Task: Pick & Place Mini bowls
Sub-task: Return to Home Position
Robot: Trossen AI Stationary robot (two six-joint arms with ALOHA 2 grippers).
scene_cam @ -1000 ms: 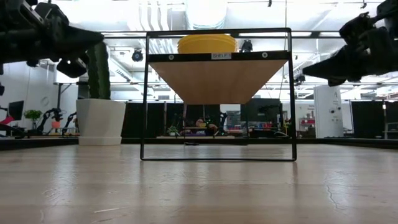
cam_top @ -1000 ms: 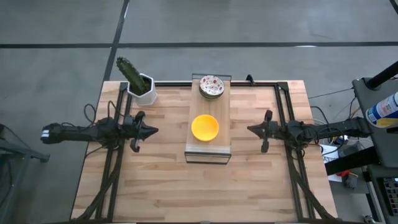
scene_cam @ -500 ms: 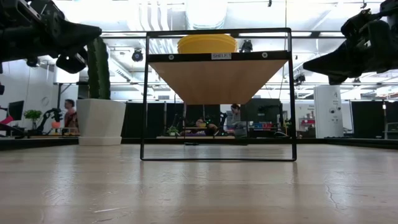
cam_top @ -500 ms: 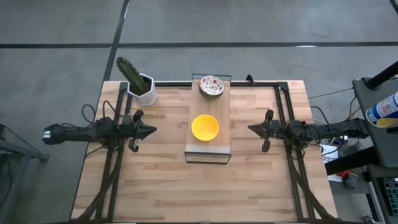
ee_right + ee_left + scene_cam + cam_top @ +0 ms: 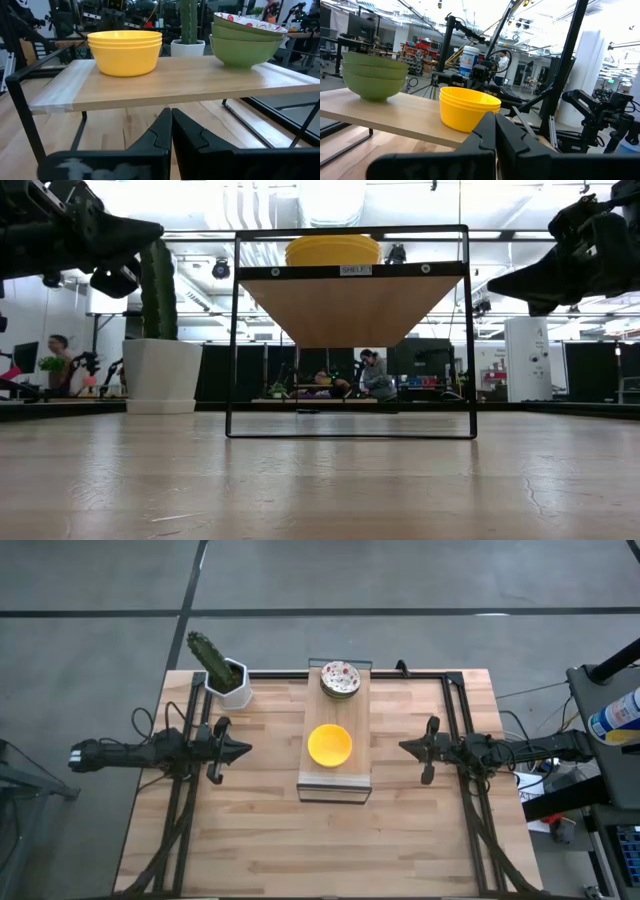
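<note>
the left gripper [image 5: 247, 750] hangs over the table [image 5: 270, 840], well to the left of the shelf [image 5: 352, 780], pointing toward it. in its own wrist view its two fingers are pressed together with nothing between them. behind it, at the table's far left corner, stands the white planter [image 5: 235, 683] with the cactus, apart from everything else.

on the shelf's wooden top sit both sets of bowls. the yellow bowls [image 5: 329, 744] are nested into one stack near the middle of the board, and the patterned bowls [image 5: 340, 679] are nested at the far end; their outsides read green in the wrist views, with the speckled white showing only inside the top one. the two stacks stand apart, and no bowl is left on the table.

the bowls look thin-walled, rigid and smooth, so they are probably light and somewhat slippery. a nested stack would likely lift as one if pinched low, so the surest hold is across the top bowl's rim, one finger inside and one outside.

the right gripper [image 5: 402, 747] hangs well to the right of the shelf, facing it, fingers likewise closed on nothing. the placing appears finished.
</note>
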